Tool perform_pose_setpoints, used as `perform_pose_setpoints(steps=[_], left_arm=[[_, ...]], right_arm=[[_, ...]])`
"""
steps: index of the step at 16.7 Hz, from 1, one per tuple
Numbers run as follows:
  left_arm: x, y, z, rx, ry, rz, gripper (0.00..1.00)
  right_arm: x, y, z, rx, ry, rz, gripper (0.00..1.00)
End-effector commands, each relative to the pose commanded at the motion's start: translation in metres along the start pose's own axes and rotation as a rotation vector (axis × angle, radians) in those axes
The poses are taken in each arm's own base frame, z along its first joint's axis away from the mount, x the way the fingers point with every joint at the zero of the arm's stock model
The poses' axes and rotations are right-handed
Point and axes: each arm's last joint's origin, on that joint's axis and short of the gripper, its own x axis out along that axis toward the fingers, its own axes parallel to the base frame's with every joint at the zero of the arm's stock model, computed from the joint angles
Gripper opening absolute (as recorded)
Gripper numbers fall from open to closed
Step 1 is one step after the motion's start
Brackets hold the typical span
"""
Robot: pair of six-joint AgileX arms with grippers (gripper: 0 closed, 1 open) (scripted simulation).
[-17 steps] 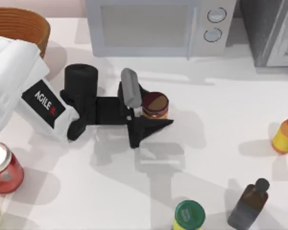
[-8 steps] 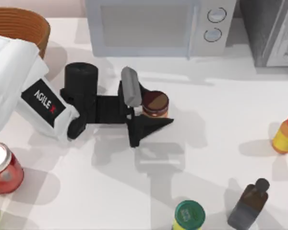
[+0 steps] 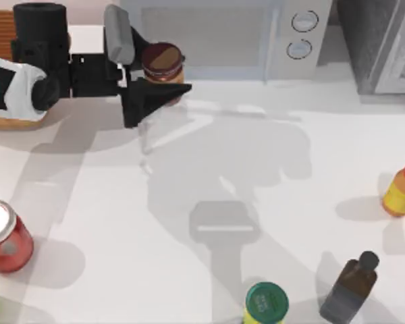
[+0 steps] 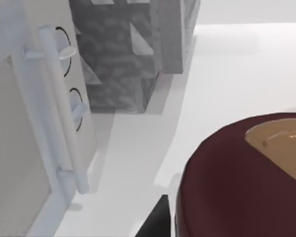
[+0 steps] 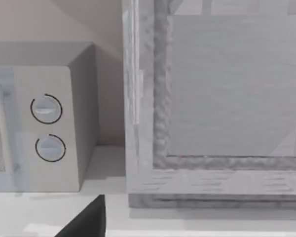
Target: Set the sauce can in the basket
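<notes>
Left gripper (image 3: pixel 155 75): raised near the top view's upper left, its two dark fingers clamped on the sauce can (image 3: pixel 163 62), one grey-capped finger on the far side and one black wedge-shaped finger on the near side.
Sauce can: held upright and off the table (image 3: pixel 270 169) in front of the microwave (image 3: pixel 223 37), dark brown rim and tan centre facing up; in the left wrist view its maroon top (image 4: pixel 246 182) looms large in the foreground.
Left arm (image 3: pixel 17 84): white casing and black wrist reach in from the left edge, crossing over the basket.
Basket (image 3: pixel 0 30): a strip of tan-brown wicker at the upper left corner, mostly hidden beneath the arm, to the left of the can.
Shadows: the arm's grey silhouette spreads across the middle of the table.
Surroundings: red can (image 3: pixel 3 236) at the left edge; green-lidded jar (image 3: pixel 265 304) and dark bottle (image 3: pixel 347 287) along the near edge; yellow bottle with red cap (image 3: pixel 401 189) at the right.
Right wrist view: microwave dials (image 5: pixel 47 128) and a grey stone-textured cabinet (image 5: pixel 212 98); a black fingertip in the corner, grip state impossible to tell.
</notes>
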Motion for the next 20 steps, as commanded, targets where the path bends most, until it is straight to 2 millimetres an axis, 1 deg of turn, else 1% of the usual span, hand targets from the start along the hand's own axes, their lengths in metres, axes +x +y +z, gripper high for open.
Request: perform_pose_setpoints(steps=[1,3,5,8,10,11,12,13,14,17,20], left_arm=[[-0.023,0.011,0.012,-0.002,0.001,0.035,0.0],[-0.074,0.03,0.033,-0.018,0.01,0.121,0.0],[-0.13,0.042,0.048,-0.052,0.025,0.221,0.0],[-0.21,0.047,0.063,-0.119,0.049,0.378,0.0],[-0.253,0.042,0.071,-0.154,0.059,0.468,0.0],[-0.27,0.039,0.075,-0.167,0.063,0.504,0.0],[-0.283,0.037,0.078,-0.176,0.066,0.532,0.0],[-0.292,0.034,0.081,-0.181,0.068,0.552,0.0],[-0.296,0.033,0.083,-0.183,0.068,0.562,0.0],[-0.297,0.033,0.083,-0.183,0.069,0.564,0.0],[-0.291,0.036,0.08,-0.187,0.071,0.558,0.0]], right_arm=[[0.0,0.0,0.0,0.0,0.0,0.0,1.0],[0.0,0.0,0.0,0.0,0.0,0.0,1.0],[0.0,0.0,0.0,0.0,0.0,0.0,1.0],[0.0,0.0,0.0,0.0,0.0,0.0,1.0],[0.0,0.0,0.0,0.0,0.0,0.0,1.0],[0.0,0.0,0.0,0.0,0.0,0.0,1.0],[0.0,0.0,0.0,0.0,0.0,0.0,1.0],[0.0,0.0,0.0,0.0,0.0,0.0,1.0],[0.0,0.0,0.0,0.0,0.0,0.0,1.0],[0.0,0.0,0.0,0.0,0.0,0.0,1.0],[0.0,0.0,0.0,0.0,0.0,0.0,1.0]])
